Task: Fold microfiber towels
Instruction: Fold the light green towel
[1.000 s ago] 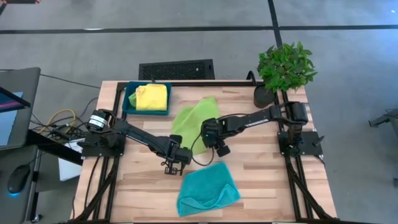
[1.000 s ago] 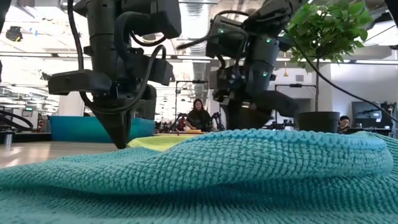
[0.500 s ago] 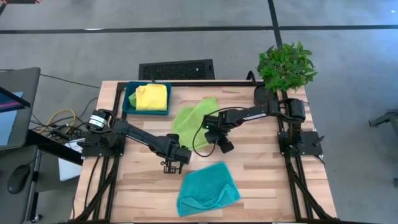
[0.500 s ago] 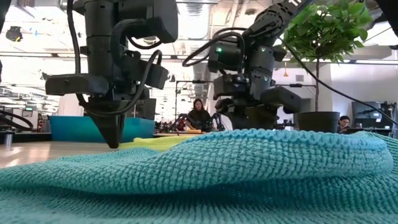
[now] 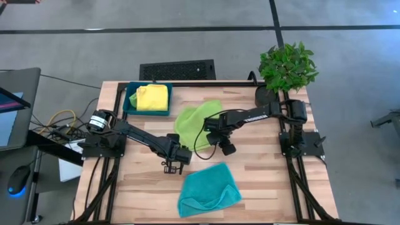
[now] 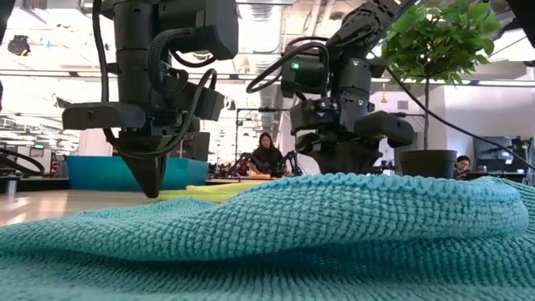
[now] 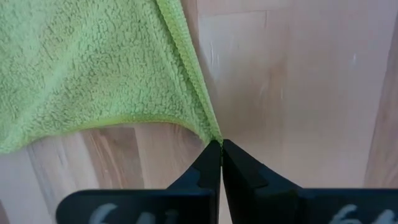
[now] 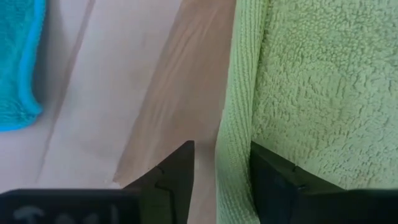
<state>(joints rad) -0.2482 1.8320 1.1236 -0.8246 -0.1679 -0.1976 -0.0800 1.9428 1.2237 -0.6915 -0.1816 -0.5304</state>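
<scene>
A lime green towel [image 5: 195,123] lies crumpled on the middle of the wooden table. My left gripper [image 7: 219,144] stands at its near corner, pointing down, shut; in the high view [image 5: 177,157] it is left of centre. My right gripper [image 8: 221,152] is open over the towel's right side [image 5: 215,132], one finger on either side of a ribbed doubled edge [image 8: 231,112]. A teal towel [image 5: 208,189] lies rumpled near the front edge. A yellow towel [image 5: 152,97] lies in the dark-teal tray [image 5: 129,107] at the far left. My left gripper pinches the lime green towel's near corner [image 7: 211,134] between its two fingertips, from above, pointing down. The corner stays low at the table and the cloth spreads away from it, slack. My right gripper: I cannot tell whether its fingers touch the towel's edge.
A potted plant [image 5: 286,65] stands at the far right corner. A black frame rail [image 5: 206,83] runs along the far edge. Bare wood shows at the near left [image 5: 134,187] and right [image 5: 269,169]. The teal towel fills the front of the low view [image 6: 292,234].
My right gripper has moved a little toward the table's right edge and has turned somewhat. The lime green towel's far end has gone from pointed to rounder. My left gripper has stayed shut at the near corner, shifting slightly left.
</scene>
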